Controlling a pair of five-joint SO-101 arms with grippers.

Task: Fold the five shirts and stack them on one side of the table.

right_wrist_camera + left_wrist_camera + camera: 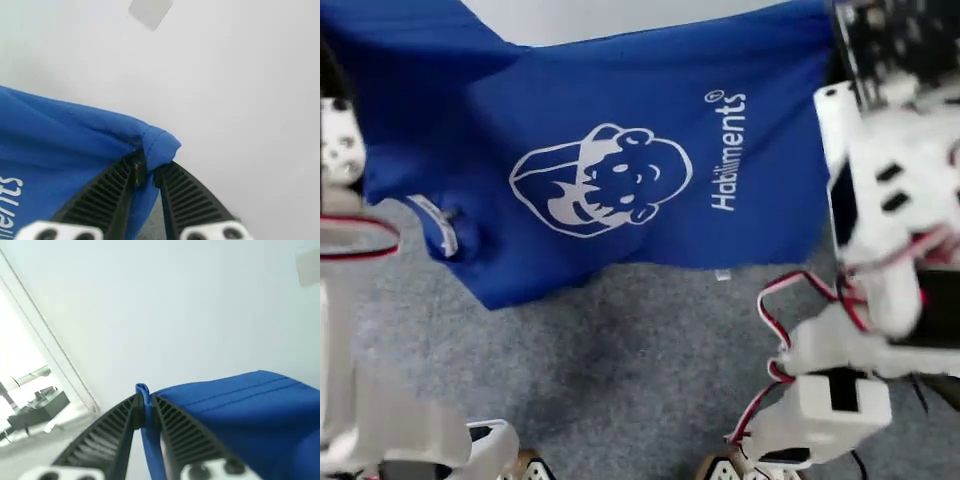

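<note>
High view, blue shirt [620, 150]: held up and stretched wide between two arms [890, 200], print facing the camera, lower hem hanging above the grey surface. Not yet folded; judged early, with folding and stacking all left to do.
High view, bench [640, 370]: open room below the hem for laying the cloth flat, tight at both sides beside the arms.
Left wrist view, left hand [144, 407]: pressed together on a thin fold of the shirt's edge.
Right wrist view, right hand [146, 170]: pinching a hemmed corner, with fabric bunched just past the tips.
</note>
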